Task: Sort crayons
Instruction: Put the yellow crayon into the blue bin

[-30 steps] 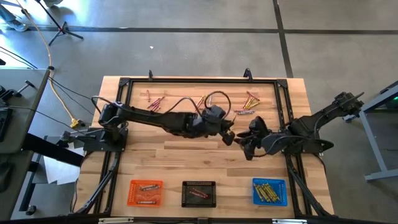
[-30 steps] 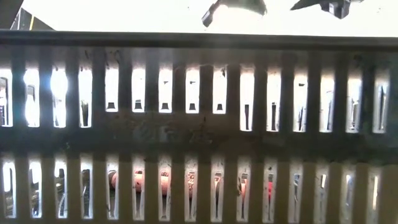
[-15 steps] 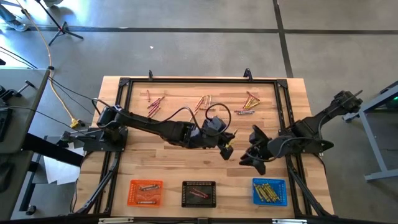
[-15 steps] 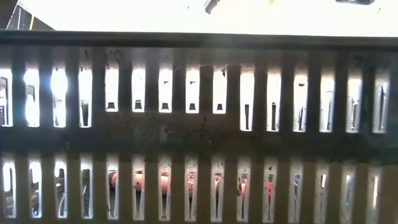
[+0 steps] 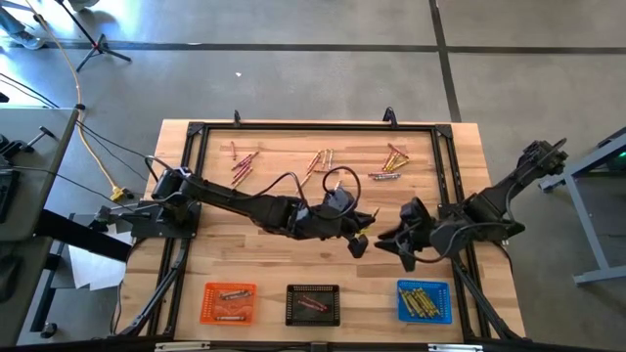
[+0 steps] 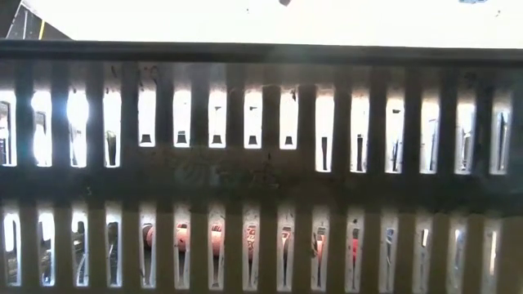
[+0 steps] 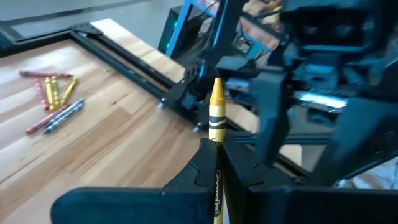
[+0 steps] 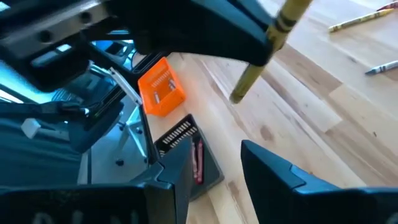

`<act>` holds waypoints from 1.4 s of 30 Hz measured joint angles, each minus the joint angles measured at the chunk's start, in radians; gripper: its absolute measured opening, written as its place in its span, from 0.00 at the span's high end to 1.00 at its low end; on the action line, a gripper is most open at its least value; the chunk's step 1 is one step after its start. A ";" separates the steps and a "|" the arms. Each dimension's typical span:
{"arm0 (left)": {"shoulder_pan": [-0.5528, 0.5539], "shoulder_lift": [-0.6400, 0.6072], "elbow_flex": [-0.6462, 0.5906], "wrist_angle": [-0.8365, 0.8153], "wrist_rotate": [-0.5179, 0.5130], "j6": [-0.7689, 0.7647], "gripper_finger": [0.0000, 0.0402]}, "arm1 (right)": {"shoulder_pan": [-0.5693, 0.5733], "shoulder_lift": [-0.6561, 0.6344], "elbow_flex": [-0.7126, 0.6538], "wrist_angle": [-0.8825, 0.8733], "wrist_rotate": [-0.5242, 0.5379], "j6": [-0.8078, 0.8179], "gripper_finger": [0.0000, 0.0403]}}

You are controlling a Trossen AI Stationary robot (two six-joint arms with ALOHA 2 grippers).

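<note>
Two arms meet over the middle of the wooden table (image 5: pixel 284 259) in my high view, inside the black frame (image 5: pixel 196 132) that rims it. From above I see the left gripper (image 5: pixel 358 241) reaching in from the left and the right gripper (image 5: pixel 395 244) just beside it, but I cannot read either one's fingers from there.

My left wrist view settles that: the left gripper (image 7: pixel 217 171) is clamped on a yellow crayon (image 7: pixel 216 118), which stands upright between its fingers with its tip free above them. My right wrist view shows the same crayon (image 8: pixel 267 53) from the other side, and the right gripper (image 8: pixel 217 168) with its fingers apart and nothing between them.

Along the near edge sit the orange tray (image 5: pixel 228 302), the black tray (image 5: pixel 312 304) and the blue tray (image 5: pixel 424 301), each with crayons in it; the blue one holds yellow ones. My low view gives me only the slotted wall of the black tray (image 6: pixel 261 188), with reddish sticks dimly behind its slots.

Loose crayons lie in three small groups near the far edge: left (image 5: pixel 242 163), middle (image 5: pixel 319 160) and right (image 5: pixel 390 161).
</note>
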 joint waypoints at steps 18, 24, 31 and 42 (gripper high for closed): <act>-0.005 -0.001 0.000 0.076 -0.003 -0.003 1.00 | -0.050 0.000 0.000 0.003 0.175 -0.066 0.57; 0.004 -0.004 0.000 0.080 -0.004 -0.003 1.00 | -0.104 0.001 0.000 0.068 0.150 -0.149 0.55; 0.019 -0.006 0.002 0.081 -0.010 0.024 1.00 | -0.145 0.001 -0.001 0.103 0.138 -0.193 0.62; 0.019 -0.004 0.002 0.068 -0.027 0.071 0.92 | -0.158 -0.018 -0.001 0.074 0.117 -0.168 0.96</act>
